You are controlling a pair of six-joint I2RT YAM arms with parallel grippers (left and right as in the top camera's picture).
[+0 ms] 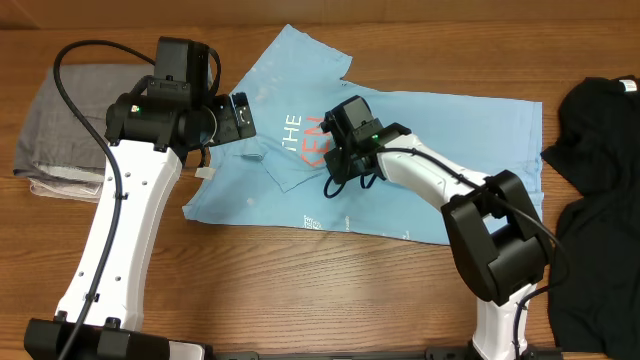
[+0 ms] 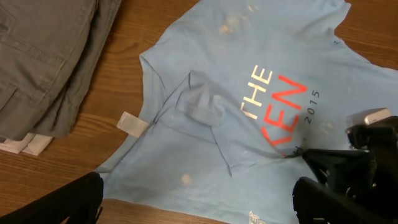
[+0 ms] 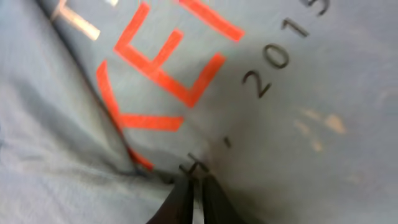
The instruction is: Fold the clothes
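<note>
The T-shirt is laid face-up on the worktop, its chest fabric beside the red lettering pinched in the pressed-together right tool, seemingly so a fold can be drawn, while the left tool is held spread and empty near the collar.

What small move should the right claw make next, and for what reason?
Probably lift slightly and pull away from the folded flap. The right claw looks closed on a pinch of T-shirt beside the red lettering, creases run to its tips, and the left claw hangs open.
</note>
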